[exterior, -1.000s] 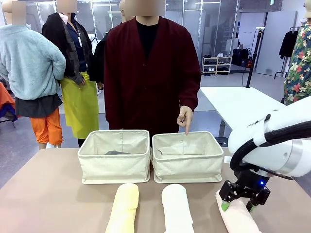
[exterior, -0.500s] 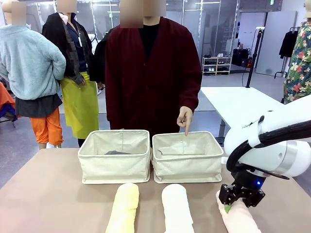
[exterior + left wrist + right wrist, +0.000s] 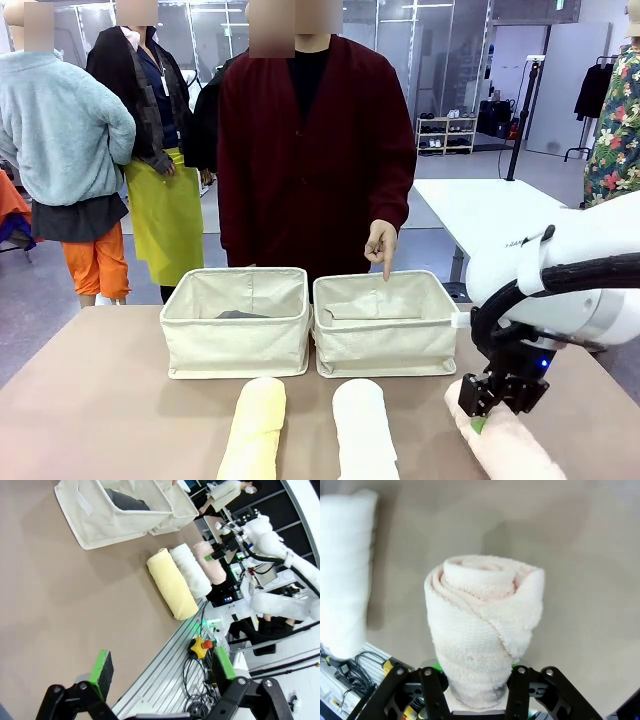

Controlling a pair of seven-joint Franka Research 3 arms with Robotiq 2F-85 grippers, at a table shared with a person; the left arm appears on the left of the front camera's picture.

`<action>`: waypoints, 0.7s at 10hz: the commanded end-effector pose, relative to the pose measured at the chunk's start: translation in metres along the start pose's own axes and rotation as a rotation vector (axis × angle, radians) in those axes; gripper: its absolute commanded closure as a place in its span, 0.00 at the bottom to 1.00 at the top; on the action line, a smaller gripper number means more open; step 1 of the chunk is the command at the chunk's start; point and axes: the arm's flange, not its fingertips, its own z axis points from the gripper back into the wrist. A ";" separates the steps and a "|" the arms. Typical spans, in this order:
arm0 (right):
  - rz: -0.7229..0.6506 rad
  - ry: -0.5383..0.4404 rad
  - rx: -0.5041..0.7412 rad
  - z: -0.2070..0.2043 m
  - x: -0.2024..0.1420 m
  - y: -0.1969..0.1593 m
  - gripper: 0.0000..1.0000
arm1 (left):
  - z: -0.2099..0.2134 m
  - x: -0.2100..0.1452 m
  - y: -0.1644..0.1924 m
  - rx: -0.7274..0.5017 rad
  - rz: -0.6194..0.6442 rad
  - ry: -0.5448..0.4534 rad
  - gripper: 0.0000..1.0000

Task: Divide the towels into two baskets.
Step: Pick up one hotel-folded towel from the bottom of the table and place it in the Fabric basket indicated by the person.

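Table (image 3: 120, 420): brown, shared with a person.
Baskets, two, cream canvas, side by side at 12 o'clock: left basket (image 3: 237, 345) held the grey towel (image 3: 240, 315); the person's hand (image 3: 380, 243) pointed into the right basket (image 3: 387, 350).
Towels: yellow towel (image 3: 255, 430) and white towel (image 3: 363, 430) lay parallel at 6 o'clock. The pink towel (image 3: 510, 450) lay at 4 o'clock, a thick, nubbly roll with its spiral end showing.
Right gripper (image 3: 480, 420): fingers pinched tight on the pink towel's end. Over the last second it had risen slightly, that end with it. Lift begun, I judged; the pointed-at basket likely next.
Left gripper (image 3: 163, 666): fingers wide, empty, above the table edge.
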 end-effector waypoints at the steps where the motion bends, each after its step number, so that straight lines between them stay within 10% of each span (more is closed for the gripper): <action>1: 0.211 -0.017 -0.055 0.045 -0.004 0.038 1.00 | 0.002 -0.001 0.000 -0.015 -0.016 -0.016 0.00; 7: 0.906 0.139 -0.134 0.072 0.036 0.123 1.00 | 0.002 -0.001 0.000 -0.015 -0.016 -0.016 0.00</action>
